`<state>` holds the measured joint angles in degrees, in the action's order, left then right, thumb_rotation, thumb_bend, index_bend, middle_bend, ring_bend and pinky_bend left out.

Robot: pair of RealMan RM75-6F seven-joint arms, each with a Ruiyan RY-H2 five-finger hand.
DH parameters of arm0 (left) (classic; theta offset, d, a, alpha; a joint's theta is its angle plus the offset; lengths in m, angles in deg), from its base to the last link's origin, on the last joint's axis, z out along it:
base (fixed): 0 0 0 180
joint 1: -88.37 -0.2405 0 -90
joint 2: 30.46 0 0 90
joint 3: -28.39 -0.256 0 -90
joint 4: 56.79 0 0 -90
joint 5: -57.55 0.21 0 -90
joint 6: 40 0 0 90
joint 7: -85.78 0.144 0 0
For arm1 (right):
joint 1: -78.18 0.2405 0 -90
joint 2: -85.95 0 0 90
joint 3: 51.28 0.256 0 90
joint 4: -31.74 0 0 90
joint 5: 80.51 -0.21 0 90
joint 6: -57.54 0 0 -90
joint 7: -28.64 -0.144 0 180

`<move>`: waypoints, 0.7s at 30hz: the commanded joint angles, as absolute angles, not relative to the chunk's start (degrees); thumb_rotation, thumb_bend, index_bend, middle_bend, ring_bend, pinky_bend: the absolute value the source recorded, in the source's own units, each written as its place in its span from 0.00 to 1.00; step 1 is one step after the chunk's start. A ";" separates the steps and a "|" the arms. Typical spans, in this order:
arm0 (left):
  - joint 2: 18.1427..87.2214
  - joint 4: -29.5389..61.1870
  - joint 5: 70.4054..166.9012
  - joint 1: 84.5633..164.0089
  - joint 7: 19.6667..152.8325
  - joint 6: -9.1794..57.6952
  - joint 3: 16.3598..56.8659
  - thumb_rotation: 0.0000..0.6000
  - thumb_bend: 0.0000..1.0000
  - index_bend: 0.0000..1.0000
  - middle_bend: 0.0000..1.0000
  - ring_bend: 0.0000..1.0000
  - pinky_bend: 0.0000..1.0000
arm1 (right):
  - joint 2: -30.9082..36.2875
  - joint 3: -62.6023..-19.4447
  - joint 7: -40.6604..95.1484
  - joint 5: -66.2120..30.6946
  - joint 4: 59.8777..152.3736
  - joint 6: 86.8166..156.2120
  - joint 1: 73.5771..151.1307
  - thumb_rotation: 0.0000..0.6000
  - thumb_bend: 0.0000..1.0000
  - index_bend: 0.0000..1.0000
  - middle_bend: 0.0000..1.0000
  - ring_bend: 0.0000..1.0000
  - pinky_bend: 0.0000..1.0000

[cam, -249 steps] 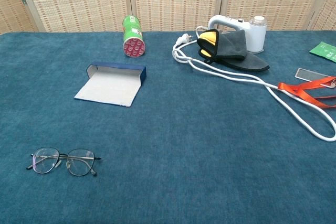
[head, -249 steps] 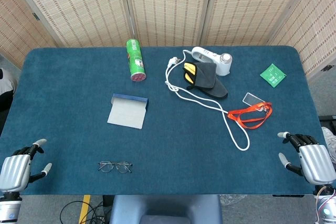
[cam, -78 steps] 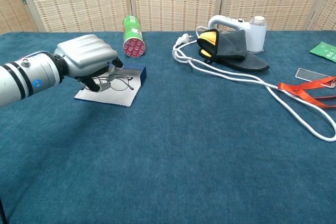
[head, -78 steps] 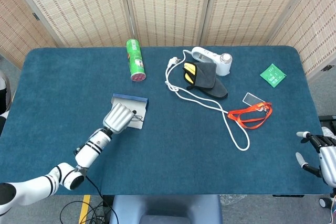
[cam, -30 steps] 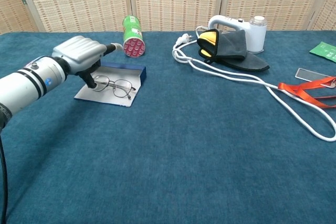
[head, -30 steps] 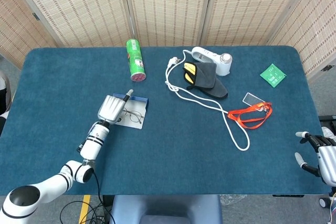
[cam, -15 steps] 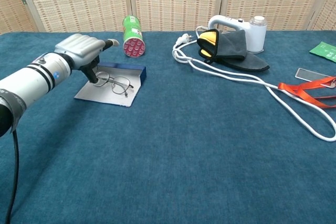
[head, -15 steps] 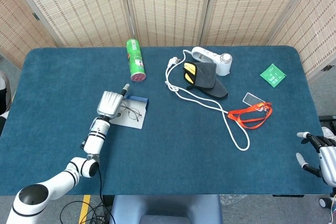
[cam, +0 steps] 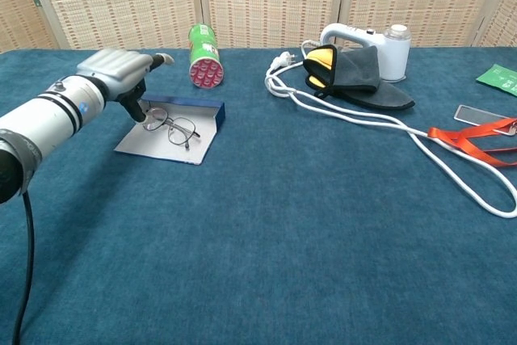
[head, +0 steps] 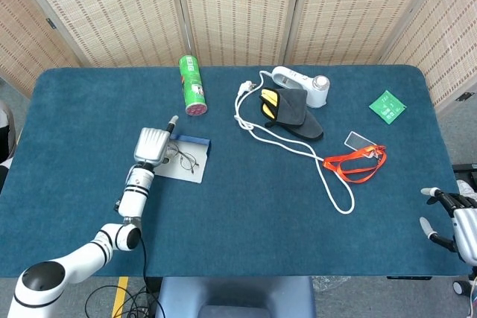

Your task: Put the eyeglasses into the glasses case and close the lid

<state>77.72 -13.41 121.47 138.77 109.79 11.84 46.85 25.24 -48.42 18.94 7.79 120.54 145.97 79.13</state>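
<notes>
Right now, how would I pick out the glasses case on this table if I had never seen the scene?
Start at the green can lying near the table's far edge, then come toward the robot. The glasses case lies open there, a dark blue wall with a pale flat flap, the eyeglasses on it, the left hand alongside.

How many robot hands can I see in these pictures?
2. The left robot hand is beside the eyeglasses on the open glasses case; the right robot hand is at the table's near right edge.
</notes>
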 commanded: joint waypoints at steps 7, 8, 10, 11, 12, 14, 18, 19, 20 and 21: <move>75.37 -3.83 121.17 138.20 114.20 12.31 44.87 1.00 0.25 0.10 0.88 0.87 0.97 | 25.26 -48.41 18.76 7.86 120.39 146.21 79.04 1.00 0.32 0.29 0.44 0.39 0.37; 75.53 -3.80 121.11 138.43 114.74 12.23 44.76 1.00 0.25 0.10 0.88 0.87 0.97 | 25.29 -48.43 18.71 7.80 120.36 146.22 78.98 1.00 0.32 0.29 0.44 0.39 0.37; 76.10 -4.17 120.91 139.01 115.72 12.06 44.65 1.00 0.25 0.10 0.88 0.87 0.97 | 25.31 -48.44 18.63 7.66 120.25 146.25 78.88 1.00 0.32 0.29 0.44 0.39 0.37; 76.40 -4.48 120.80 139.28 116.02 11.93 44.64 1.00 0.25 0.10 0.88 0.87 0.97 | 25.30 -48.46 18.57 7.63 120.22 146.21 78.86 1.00 0.32 0.29 0.44 0.39 0.37; 76.83 -5.04 120.78 139.68 116.36 11.79 44.61 1.00 0.25 0.10 0.88 0.87 0.97 | 25.29 -48.48 18.53 7.59 120.17 146.16 78.85 1.00 0.32 0.29 0.44 0.39 0.37; 77.51 -6.16 120.98 140.33 116.79 11.67 44.48 1.00 0.25 0.10 0.88 0.87 0.97 | 25.27 -48.48 18.52 7.52 120.08 146.06 78.87 1.00 0.32 0.29 0.44 0.39 0.37; 79.21 -9.21 120.29 141.84 117.60 10.78 44.96 1.00 0.25 0.10 0.88 0.87 0.97 | 25.23 -48.42 18.49 7.57 119.99 146.03 78.94 1.00 0.32 0.29 0.44 0.39 0.37; 79.58 -10.06 120.27 142.22 117.67 10.62 45.06 1.00 0.25 0.10 0.88 0.87 0.97 | 25.23 -48.42 18.51 7.56 119.97 146.01 78.95 1.00 0.32 0.29 0.44 0.39 0.37; 79.98 -11.11 120.47 142.61 117.69 10.66 45.07 1.00 0.25 0.10 0.88 0.87 0.97 | 25.24 -48.42 18.53 7.53 119.97 146.00 78.94 1.00 0.32 0.29 0.44 0.39 0.37; 80.58 -12.76 120.83 143.09 117.68 10.83 45.01 1.00 0.25 0.10 0.88 0.87 0.97 | 25.24 -48.38 18.53 7.44 119.96 146.01 78.92 1.00 0.32 0.29 0.44 0.39 0.37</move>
